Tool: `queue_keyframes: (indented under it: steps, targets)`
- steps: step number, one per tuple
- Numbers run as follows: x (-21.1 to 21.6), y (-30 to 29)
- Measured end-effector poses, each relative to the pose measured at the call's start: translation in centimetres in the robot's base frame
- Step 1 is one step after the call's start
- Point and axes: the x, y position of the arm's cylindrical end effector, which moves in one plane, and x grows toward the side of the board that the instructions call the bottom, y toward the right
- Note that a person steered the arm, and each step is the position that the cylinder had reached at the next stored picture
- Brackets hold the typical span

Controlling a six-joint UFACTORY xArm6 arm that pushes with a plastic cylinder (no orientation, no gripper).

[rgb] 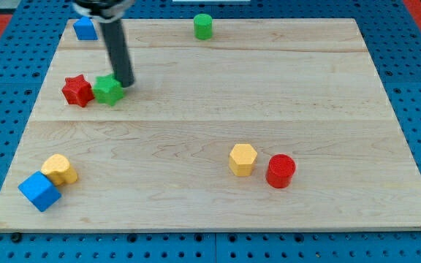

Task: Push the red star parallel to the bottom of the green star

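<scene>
The red star (77, 90) lies at the view's left on the wooden board (210, 131). The green star (108, 90) sits right beside it on its right, the two touching or nearly so. My tip (126, 82) stands just to the right of the green star, close against its upper right edge. The dark rod rises from there toward the view's top left.
A blue block (85, 28) sits at the top left and a green cylinder (203, 26) at the top middle. A yellow block (59, 169) and a blue cube (39, 191) lie at the bottom left. A yellow hexagon (243, 159) and a red cylinder (280, 171) lie at the lower middle right.
</scene>
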Motion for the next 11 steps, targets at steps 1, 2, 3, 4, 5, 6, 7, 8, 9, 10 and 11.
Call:
queue_keyframes:
  steps: [1, 2, 3, 4, 5, 6, 7, 8, 9, 10, 11]
  targets:
    - [0.0, -6.3]
    - [0.2, -10.2]
    - [0.9, -12.8]
    - [1.8, -11.3]
    - [1.8, -9.7]
    - [3.0, -9.3]
    - [5.2, -7.8]
    - [6.8, -6.1]
    - [6.6, -4.0]
    - [9.0, -3.8]
    - [10.8, -3.9]
